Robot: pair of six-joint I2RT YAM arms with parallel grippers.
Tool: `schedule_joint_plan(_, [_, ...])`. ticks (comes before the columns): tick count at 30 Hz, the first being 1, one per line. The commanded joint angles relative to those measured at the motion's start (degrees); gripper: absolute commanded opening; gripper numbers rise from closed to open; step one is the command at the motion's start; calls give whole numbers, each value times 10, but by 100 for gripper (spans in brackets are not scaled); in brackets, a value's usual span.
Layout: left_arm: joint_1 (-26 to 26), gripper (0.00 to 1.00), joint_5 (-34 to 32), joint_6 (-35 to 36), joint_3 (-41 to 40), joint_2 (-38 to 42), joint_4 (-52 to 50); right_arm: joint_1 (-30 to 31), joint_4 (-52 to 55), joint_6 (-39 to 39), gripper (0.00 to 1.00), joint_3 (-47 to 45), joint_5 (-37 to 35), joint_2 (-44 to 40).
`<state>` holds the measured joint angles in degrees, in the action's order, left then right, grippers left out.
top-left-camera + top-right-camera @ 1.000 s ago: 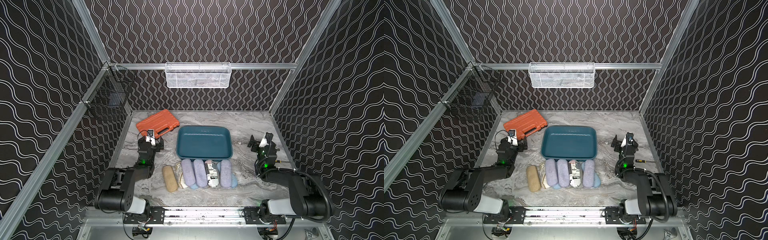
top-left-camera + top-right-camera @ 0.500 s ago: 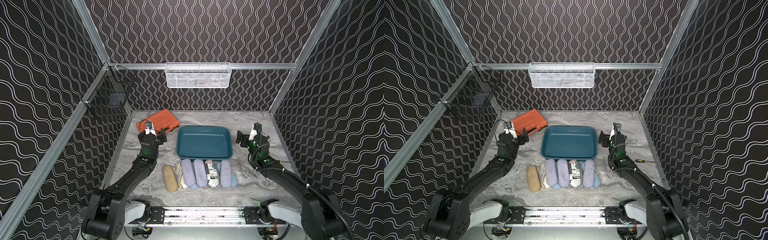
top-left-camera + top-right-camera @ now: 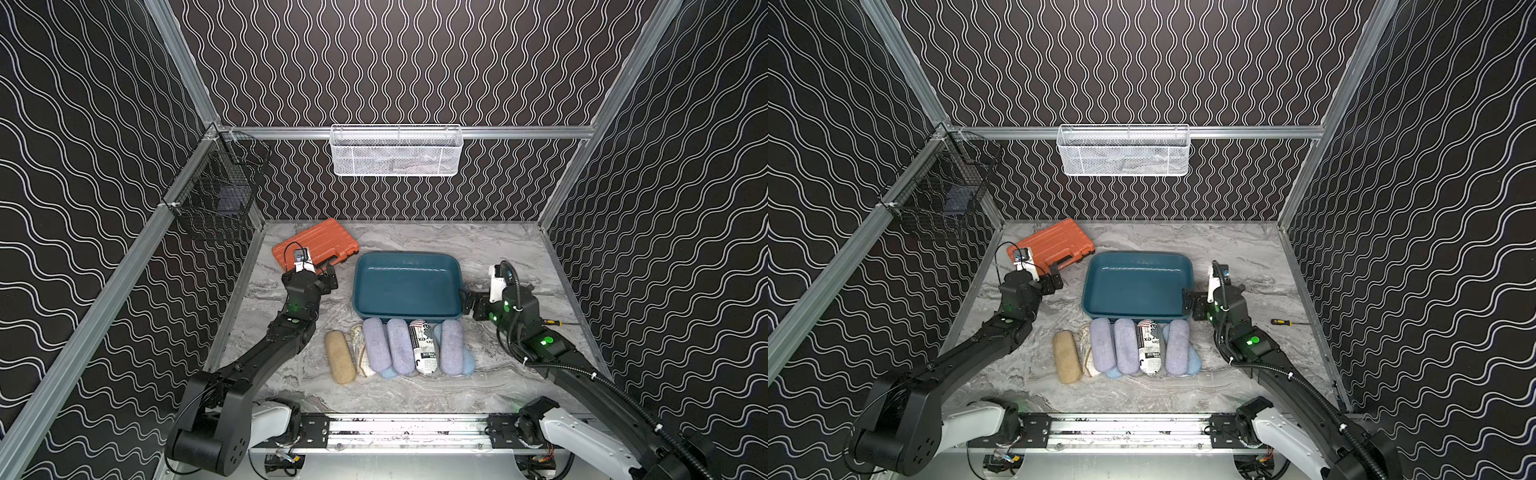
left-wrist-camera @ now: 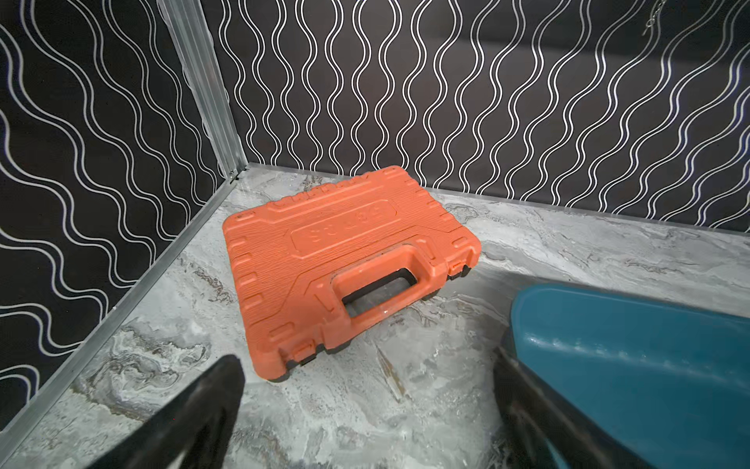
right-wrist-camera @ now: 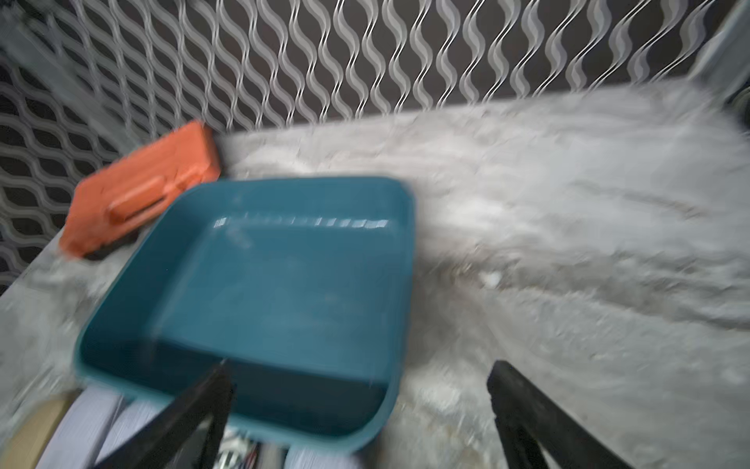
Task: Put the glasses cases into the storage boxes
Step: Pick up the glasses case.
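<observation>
Both pincers are released and hold nothing. The left gripper (image 3: 326, 279) has its jaws spread wide over bare marble table (image 3: 498, 257), between the orange tool case (image 3: 316, 245) and the left side of the teal tray (image 3: 405, 286). In the left wrist view the tool case lies flat ahead with its handle toward the camera, and the tray corner sits close by one finger. The right gripper (image 3: 471, 305) is also wide open, just beside the tray's near right corner. The right wrist view is smeared, but one black finger (image 5: 195, 414) overlaps the tray's near wall; cannot tell if it touches. The tray has nothing in it. All visible glasses cases (image 3: 399, 351) are on the table in a tight side-by-side row just in front of the tray's near wall, long axes pointing at the tray. From the left end: tan case (image 3: 340, 356), cream map-print case (image 3: 359, 351), lilac cases (image 3: 375, 347) (two together, a third at the right end), and a newspaper-print case (image 3: 423, 347) between them. Light blue cases (image 3: 468, 365) peek out underneath the row. A white mesh basket (image 3: 397, 151) hangs on the back rail and a black wire basket (image 3: 216, 195) on the left rail. A small screwdriver (image 3: 1283, 322) lies near the right wall.
</observation>
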<state>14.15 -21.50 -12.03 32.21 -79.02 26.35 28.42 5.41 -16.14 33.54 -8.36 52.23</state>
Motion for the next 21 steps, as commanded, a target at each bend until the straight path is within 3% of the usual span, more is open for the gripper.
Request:
schedule_joint_plan(1, [0,99,16,-13,-4,3,25,21,60,-40,99,-2,17,4])
schedule_joint_plan(10, [0,99,18,-18,-13,-2,28,83,78,-104,99,-18,41,62])
schedule_joint_plan(21, [0,99,19,-19,-18,-3,32,171,102,-186,89,-22,-43,98])
